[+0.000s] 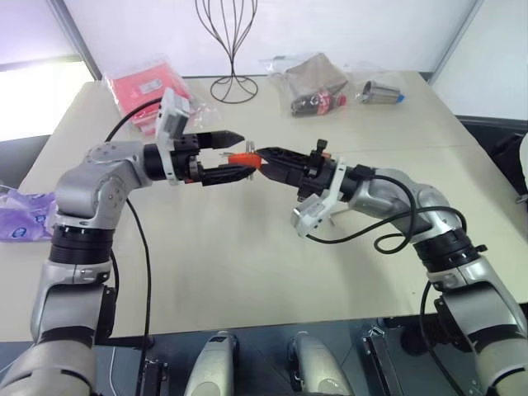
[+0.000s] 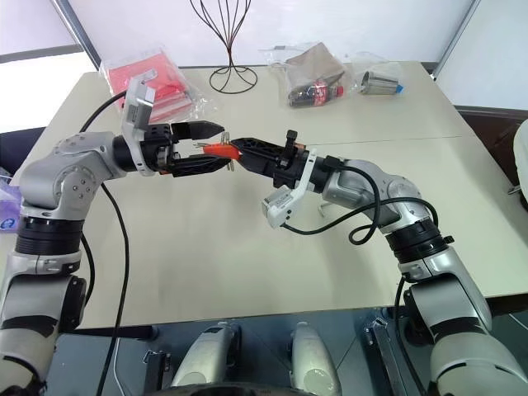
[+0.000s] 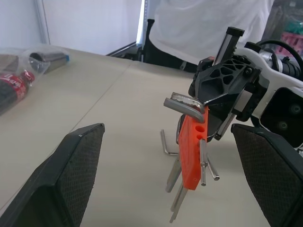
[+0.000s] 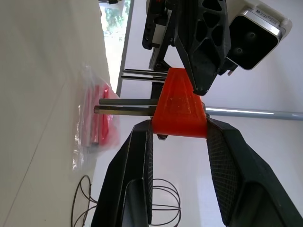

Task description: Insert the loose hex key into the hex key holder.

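Note:
My right gripper (image 1: 262, 157) is shut on the hex key holder (image 1: 242, 158), an orange-red block held above the table's middle. Several grey keys stick out of the hex key holder (image 3: 191, 151), and one bent key lies across its top. My left gripper (image 1: 245, 153) is open, one finger on each side of the block and neither touching it. In the right wrist view the hex key holder (image 4: 180, 106) sits pinched between my right fingers (image 4: 137, 156). The loose hex key (image 3: 163, 142), a thin L-shaped rod, lies on the beige table (image 1: 247, 264) below the holder.
Red packets in clear plastic (image 1: 144, 87) lie at the back left, beside a black wire stand (image 1: 233, 49). A bag of dark items (image 1: 313, 82) and a bagged metal cylinder (image 1: 379, 91) sit at the back right. A purple packet (image 1: 21, 216) lies at the table's left edge. A white (image 3: 208, 23) cloth hangs over a black chair at the table's right.

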Robot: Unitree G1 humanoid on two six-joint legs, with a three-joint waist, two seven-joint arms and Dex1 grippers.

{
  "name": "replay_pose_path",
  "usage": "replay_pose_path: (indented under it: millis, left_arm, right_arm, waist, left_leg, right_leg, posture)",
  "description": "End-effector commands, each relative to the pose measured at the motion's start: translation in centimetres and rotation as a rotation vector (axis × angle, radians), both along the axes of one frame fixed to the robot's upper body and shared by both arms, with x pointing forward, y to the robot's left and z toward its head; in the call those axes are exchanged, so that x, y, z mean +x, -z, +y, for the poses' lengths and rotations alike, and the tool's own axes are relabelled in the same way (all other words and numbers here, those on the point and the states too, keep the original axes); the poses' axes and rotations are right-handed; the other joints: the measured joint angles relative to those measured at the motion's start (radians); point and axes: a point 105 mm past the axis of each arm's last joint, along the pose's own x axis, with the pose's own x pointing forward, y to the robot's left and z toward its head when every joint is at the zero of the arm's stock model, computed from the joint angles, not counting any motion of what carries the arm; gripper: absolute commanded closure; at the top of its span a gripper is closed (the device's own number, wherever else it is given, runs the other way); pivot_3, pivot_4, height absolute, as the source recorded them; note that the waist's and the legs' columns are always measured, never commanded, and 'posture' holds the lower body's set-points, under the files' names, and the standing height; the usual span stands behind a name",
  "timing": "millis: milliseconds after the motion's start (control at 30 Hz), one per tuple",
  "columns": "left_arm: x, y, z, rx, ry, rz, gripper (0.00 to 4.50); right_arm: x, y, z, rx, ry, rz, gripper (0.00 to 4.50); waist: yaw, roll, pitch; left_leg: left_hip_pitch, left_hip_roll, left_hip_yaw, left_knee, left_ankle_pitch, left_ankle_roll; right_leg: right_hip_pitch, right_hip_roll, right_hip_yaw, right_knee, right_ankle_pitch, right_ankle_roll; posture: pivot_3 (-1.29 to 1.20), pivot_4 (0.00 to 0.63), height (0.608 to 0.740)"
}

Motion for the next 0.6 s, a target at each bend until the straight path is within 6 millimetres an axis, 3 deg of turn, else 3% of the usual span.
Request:
replay_pose_path:
  millis: [33,233,267,333,567,600]
  left_arm:
    - [-0.40,-1.39,-0.09,-0.009,0.012,-0.066,0.00]
    - [-0.62,-0.49,-0.09,0.023,0.027,-0.039,0.00]
    - [-0.62,-0.46,-0.07,0.025,0.027,-0.037,0.25]
    - [-0.59,-0.47,-0.05,0.025,0.028,-0.036,0.89]
    - [-0.56,-0.60,-0.24,0.018,0.034,-0.043,4.31]
    - [-0.54,-0.61,-0.25,0.018,0.035,-0.043,4.43]
  right_arm:
    - [-0.26,-1.55,0.02,0.029,-0.018,-0.031,3.46]
    - [-0.20,-1.75,-0.01,0.031,-0.014,-0.029,3.46]
    - [-0.18,-1.81,0.01,0.031,-0.013,-0.029,3.46]
    - [-0.17,-1.96,0.07,0.032,-0.013,-0.030,3.46]
    - [-0.12,-2.03,0.05,0.031,-0.010,-0.030,3.46]
    - [-0.11,-2.01,0.04,0.030,-0.009,-0.029,3.46]
  waist:
    - [0.000,0.000,0.000]
    - [0.000,0.000,0.000]
    - [0.000,0.000,0.000]
    - [0.000,0.000,0.000]
    - [0.001,0.000,0.000]
    - [0.000,0.000,0.000]
  left_leg:
    - [0.000,0.000,0.000,0.000,0.000,0.000]
    - [0.000,0.000,0.000,0.000,0.000,0.000]
    - [0.000,0.000,0.000,0.000,0.000,0.000]
    - [0.000,0.000,0.000,0.000,0.000,0.000]
    - [0.000,0.000,0.000,0.000,0.000,0.000]
    - [0.000,0.000,0.000,0.000,0.000,0.000]
  right_leg:
    - [0.000,0.000,0.000,0.000,0.000,0.000]
    - [0.000,0.000,0.000,0.000,0.000,0.000]
    - [0.000,0.000,0.000,0.000,0.000,0.000]
    - [0.000,0.000,0.000,0.000,0.000,0.000]
    - [0.000,0.000,0.000,0.000,0.000,0.000]
    - [0.000,0.000,0.000,0.000,0.000,0.000]
  posture:
    - [0.00,0.150,0.740]
    - [0.00,0.150,0.740]
    - [0.00,0.150,0.740]
    - [0.00,0.150,0.740]
    - [0.00,0.150,0.740]
    - [0.00,0.150,0.740]
